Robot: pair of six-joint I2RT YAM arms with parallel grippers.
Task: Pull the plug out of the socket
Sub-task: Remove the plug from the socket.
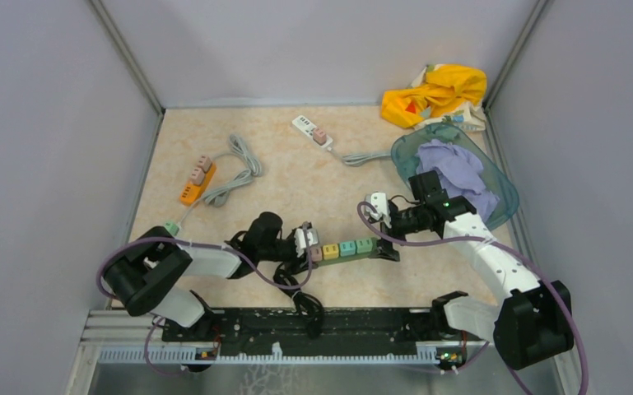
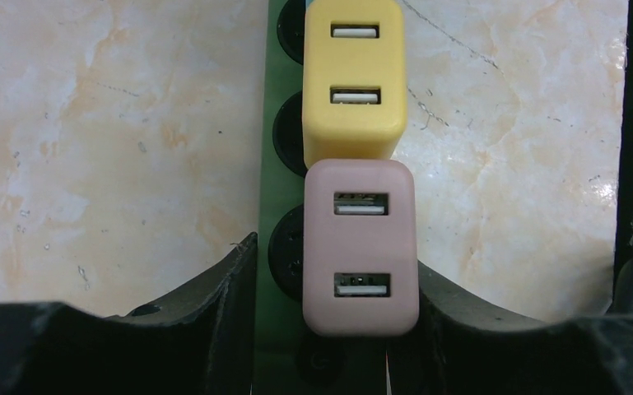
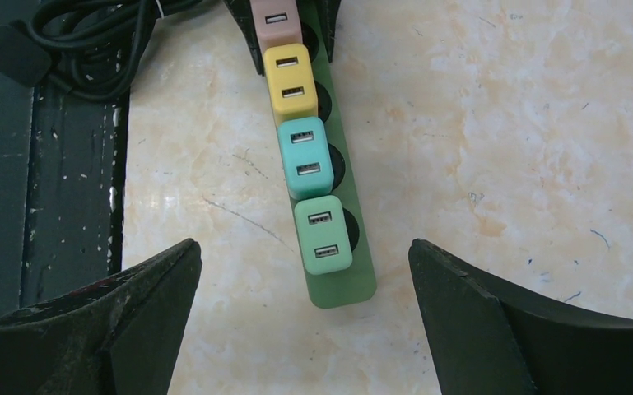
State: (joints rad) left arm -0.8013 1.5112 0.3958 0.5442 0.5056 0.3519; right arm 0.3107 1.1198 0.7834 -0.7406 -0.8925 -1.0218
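Pink plug (image 2: pixel 360 247) sat at the nine o'clock end of the green power strip (image 3: pixel 354 284) in the top view. The left gripper (image 2: pixel 337 280) pinched it, one finger seemingly against the strip's edge. The right gripper (image 3: pixel 303 247) hung wide open and empty over the three o'clock end. Since nothing pressed the strip down, a pull could lift it too.

Worktop (image 1: pixel 296 189) is carrying three power strips: green power strip (image 3: pixel 342 288), orange power strip (image 1: pixel 188 195), white power strip (image 1: pixel 304 126). Seven USB chargers are sitting plugged in. Four on green: pink charger (image 2: pixel 360 247), yellow charger (image 2: pixel 354 78), teal charger (image 3: pixel 304 156), green charger (image 3: pixel 323 234). Two on orange: far pinkish charger (image 1: pixel 204 161), near pinkish charger (image 1: pixel 198 175). One on white: lone pink charger (image 1: pixel 319 137). Two cloths are showing: yellow cloth (image 1: pixel 436 95), purple cloth (image 1: pixel 453 169). One teal basin (image 1: pixel 407 156). Two claws are showing: left claw (image 1: pixel 309 244), right claw (image 1: pixel 377 207).
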